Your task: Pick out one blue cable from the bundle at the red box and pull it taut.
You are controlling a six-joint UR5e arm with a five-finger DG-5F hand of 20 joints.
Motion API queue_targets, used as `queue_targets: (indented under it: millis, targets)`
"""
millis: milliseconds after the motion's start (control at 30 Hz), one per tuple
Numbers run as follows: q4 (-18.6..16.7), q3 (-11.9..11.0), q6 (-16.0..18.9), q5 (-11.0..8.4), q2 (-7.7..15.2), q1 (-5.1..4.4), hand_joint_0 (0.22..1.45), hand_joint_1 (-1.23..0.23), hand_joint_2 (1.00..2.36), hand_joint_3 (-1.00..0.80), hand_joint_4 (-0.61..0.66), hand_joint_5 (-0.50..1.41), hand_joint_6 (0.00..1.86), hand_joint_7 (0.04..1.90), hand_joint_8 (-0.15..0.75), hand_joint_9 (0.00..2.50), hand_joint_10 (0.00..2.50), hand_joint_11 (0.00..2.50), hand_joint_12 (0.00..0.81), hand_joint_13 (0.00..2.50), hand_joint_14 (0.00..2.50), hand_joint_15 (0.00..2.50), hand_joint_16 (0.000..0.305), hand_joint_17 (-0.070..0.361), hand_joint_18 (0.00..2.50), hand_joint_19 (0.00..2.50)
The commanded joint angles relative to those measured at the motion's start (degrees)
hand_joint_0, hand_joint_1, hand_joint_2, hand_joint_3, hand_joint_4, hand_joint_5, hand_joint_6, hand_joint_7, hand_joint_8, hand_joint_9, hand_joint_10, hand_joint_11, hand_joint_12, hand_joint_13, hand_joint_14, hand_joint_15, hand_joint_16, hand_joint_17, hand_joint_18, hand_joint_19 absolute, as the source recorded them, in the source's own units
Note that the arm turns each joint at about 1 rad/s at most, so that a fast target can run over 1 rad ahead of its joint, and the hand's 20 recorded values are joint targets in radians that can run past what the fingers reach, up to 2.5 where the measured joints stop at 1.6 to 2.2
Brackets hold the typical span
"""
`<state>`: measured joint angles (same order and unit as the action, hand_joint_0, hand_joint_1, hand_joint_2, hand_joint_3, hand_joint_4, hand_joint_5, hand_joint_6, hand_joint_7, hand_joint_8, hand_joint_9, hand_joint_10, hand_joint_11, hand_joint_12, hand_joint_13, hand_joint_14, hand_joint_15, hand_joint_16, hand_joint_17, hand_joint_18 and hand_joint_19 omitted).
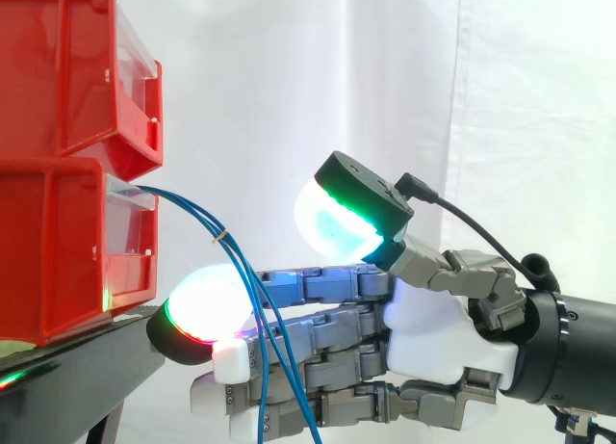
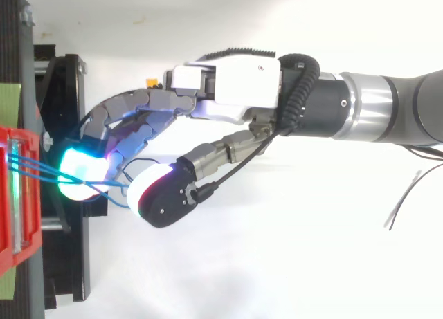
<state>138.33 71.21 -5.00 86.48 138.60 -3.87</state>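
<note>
A bundle of thin blue cables [image 1: 189, 203] leaves the front of the lower red bin [image 1: 58, 251], arcs right to a small tie and hangs down across my fingers. From above, the blue cables [image 2: 34, 167] run from the red bin [image 2: 10, 194] past a cyan-glowing fingertip [image 2: 79, 175] into a small loop beside the thumb. My hand [image 1: 433, 328] reaches in from the right with its fingers stretched level toward the bin. The thumb pad [image 1: 337, 222] is raised well above them. My hand [image 2: 235, 90] is open, and no cable is pinched between thumb and fingers.
A second red bin [image 1: 67, 68] is stacked on the lower one, both on a black stand [image 1: 77, 367] at the left. A white curtain hangs behind. Thin loose wires [image 2: 403, 200] lie on the white surface at the right.
</note>
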Motion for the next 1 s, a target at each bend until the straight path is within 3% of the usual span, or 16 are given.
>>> queue_targets:
  millis: [0, 167, 367, 967]
  targets:
    - [0.0, 0.0, 0.0, 0.18, 0.0, 0.35, 0.57, -0.54, 1.01, -0.43, 0.19, -0.13, 0.50, 0.91, 0.240, 0.78, 0.01, 0.31, 0.323, 0.55, 0.01, 0.30, 0.044, 0.099, 0.34, 0.51]
    - [0.0, -0.1, -0.1, 0.80, 0.0, 0.44, 0.57, -0.54, 1.01, -0.43, 0.18, -0.13, 0.50, 0.93, 0.240, 0.78, 0.01, 0.32, 0.322, 0.55, 0.01, 0.30, 0.044, 0.099, 0.34, 0.52]
    - [0.0, -0.1, -0.4, 0.62, 0.0, -0.26, 0.57, -0.54, 1.01, -0.43, 0.18, -0.13, 0.50, 0.93, 0.240, 0.78, 0.01, 0.32, 0.322, 0.55, 0.01, 0.30, 0.044, 0.099, 0.33, 0.51]
    - [-0.3, -0.3, -0.1, 1.41, 0.0, 0.18, 0.61, -0.53, 1.01, -0.36, 0.13, -0.11, 0.50, 1.06, 0.239, 0.78, 0.01, 0.33, 0.319, 0.55, 0.01, 0.30, 0.043, 0.097, 0.33, 0.52]
